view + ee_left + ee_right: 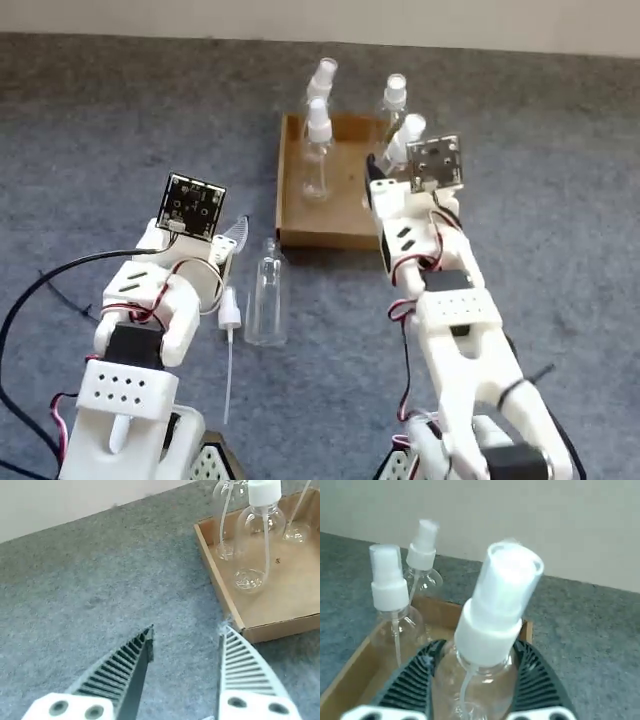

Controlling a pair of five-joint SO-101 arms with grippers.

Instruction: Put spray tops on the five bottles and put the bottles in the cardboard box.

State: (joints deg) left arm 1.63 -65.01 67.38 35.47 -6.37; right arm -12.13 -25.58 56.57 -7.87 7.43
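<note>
R gripper (479, 652) clamps capped bottle (492, 615) over box (288, 180); L gripper (185, 645) gapes wide, empty.
Looks light, stiff, slick plastic, so grip body, not cap. High view gives bare bottle (265, 292) & loose top (229, 315) on carpet (120, 130) by L gripper; R wrist view gives fingers (415, 680) flanking body below cap.

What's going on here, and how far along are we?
The right gripper is shut on a capped bottle, holding it over the cardboard box, where three capped bottles stand. The left gripper is open, low over the table near the box. The fifth bottle sits uncapped on the table outside the box, with its spray top lying beside it.
</note>
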